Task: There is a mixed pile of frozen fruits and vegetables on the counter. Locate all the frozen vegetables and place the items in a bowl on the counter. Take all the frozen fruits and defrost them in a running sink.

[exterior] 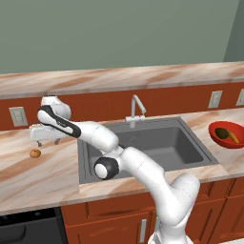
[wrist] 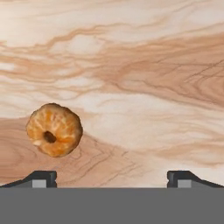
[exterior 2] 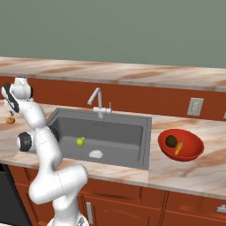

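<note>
Pincer: the pincer (wrist: 112, 178) hangs over the worktop (wrist: 144, 78) left of the sink, pointing down; its two dark tips stand far apart at the bottom of the hand view, spread wide with nothing between them.
Small orange ball: the orange ball (wrist: 54, 129) lies on the bare stone just beside the left tip, outside the gap, not touched. From the left base view it sits on the worktop (exterior: 43, 176) as a small spot (exterior: 35, 153) just below the hand; from the right base view it shows at the far left edge (exterior 2: 10, 119).
Arm: it reaches from the base across the front left corner of the sink toward the left stretch of stone.
Sink: the dark grey sink (exterior: 157, 147) lies to the right of the hand, with a silver tap (exterior: 136, 110) at its back rim. In the right base view a yellow-green ball (exterior 2: 80, 141) rests on the basin floor near a round pale drain (exterior 2: 96, 154); whether water runs I cannot tell.
Bowl: the red bowl (exterior 2: 194, 140) stands on the worktop right of the sink, well apart from the hand. Inside it lie a dark brown lump (exterior 2: 171, 141) and an orange carrot (exterior 2: 178, 147), side by side.
Wall: white sockets (exterior: 18, 116) sit on the red-brown back panel behind the worktop.
</note>
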